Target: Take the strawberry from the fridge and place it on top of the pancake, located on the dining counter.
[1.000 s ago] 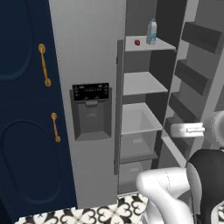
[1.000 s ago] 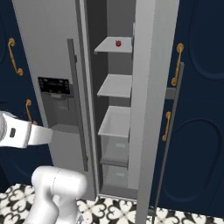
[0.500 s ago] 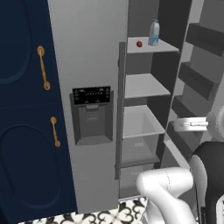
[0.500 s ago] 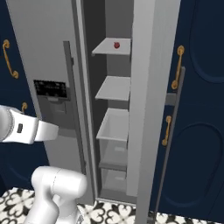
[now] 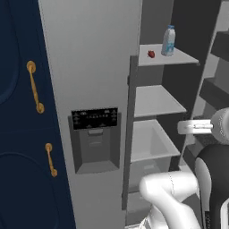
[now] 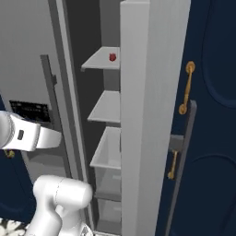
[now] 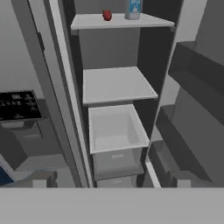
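Strawberry point(image 5: 151, 54) on top fridge point(image 5: 89, 67) shelf, milk bottle point(image 5: 168, 40) just beside at 3 o'clock. Fingers spread wide, empty. Risk: reach knocks bottle, or tiny berry rolls off.

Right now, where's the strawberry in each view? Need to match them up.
Left base view: strawberry upper right, on the top fridge shelf, left of the milk bottle.
Right base view: upper middle, on that shelf, beside the open door's edge.
Hand view: top edge, centre, left of the bottle.
Shared landmark: the top shelf.
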